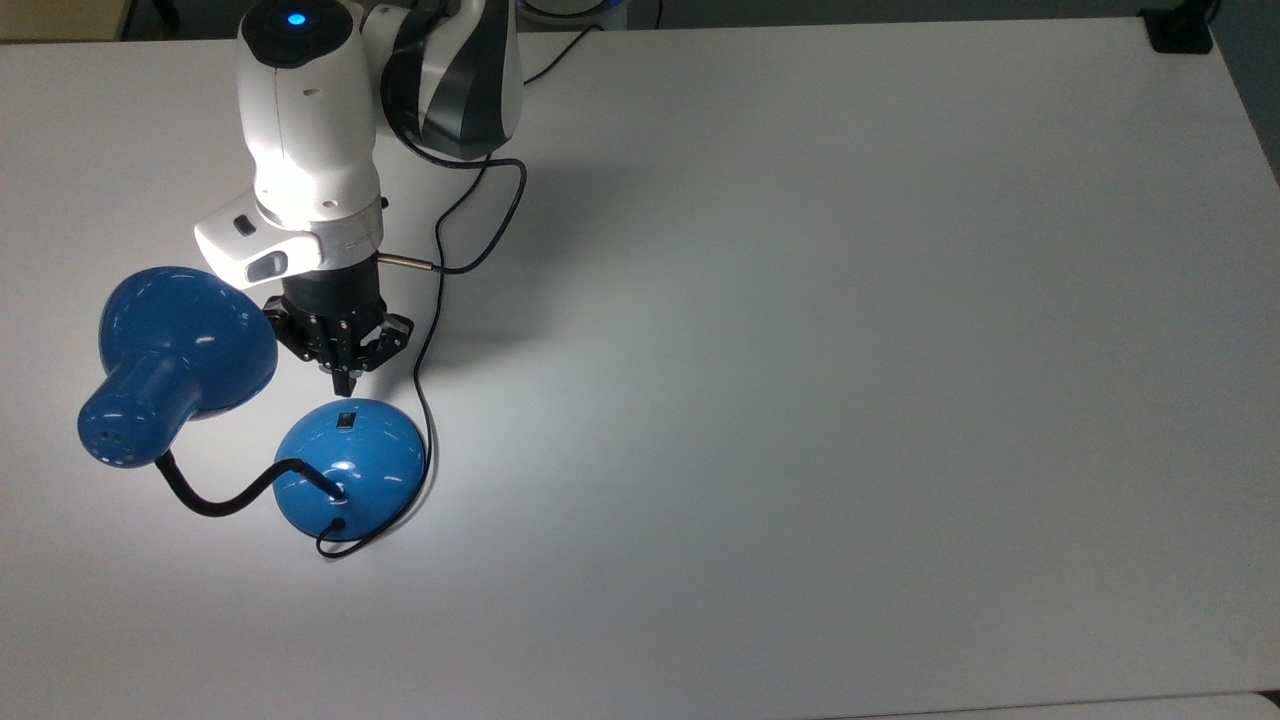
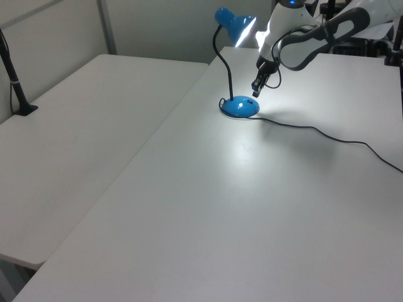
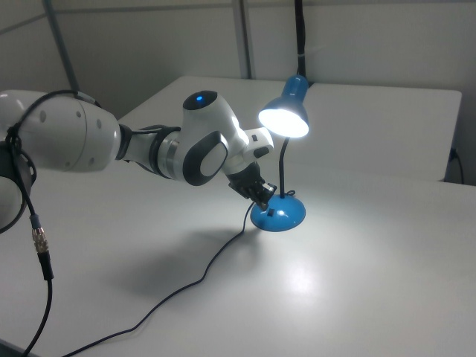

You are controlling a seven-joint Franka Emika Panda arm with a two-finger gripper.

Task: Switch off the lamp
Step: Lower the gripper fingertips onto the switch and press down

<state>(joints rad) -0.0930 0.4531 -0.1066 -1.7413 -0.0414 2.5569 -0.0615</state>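
I have the arm (image 1: 310,130) reaching out over the white table (image 1: 800,350), its white wrist link bent downward so the gripper (image 1: 345,385) points at the lamp's base (image 1: 350,465). In the top view the black fingertips sit pressed together in a single point, clenched on nothing, just above the small black switch (image 1: 346,420) on the near slope of the dome. In the left view the gripper (image 2: 255,93) hangs a little above the base (image 2: 241,107), apart from it. In the right view the gripper (image 3: 266,199) comes in from the right view's left, tilted down toward the base (image 3: 278,214); whether the tips touch the dome I cannot tell there.

The lamp (image 1: 180,350) stands near the top view's left edge of the table. Its black gooseneck (image 1: 220,495) rises from the base and curves over to the blue shade (image 1: 185,335), which sits to the top view's left of the gripper, close beside the wrist. In the right view the shade (image 3: 286,111) glows bright at its mouth, and a pool of light lies on the table below, so the lamp is lit. The thin black cord (image 1: 425,340) leaves the base and runs past the gripper toward the table's far edge.

No containers are on the table.
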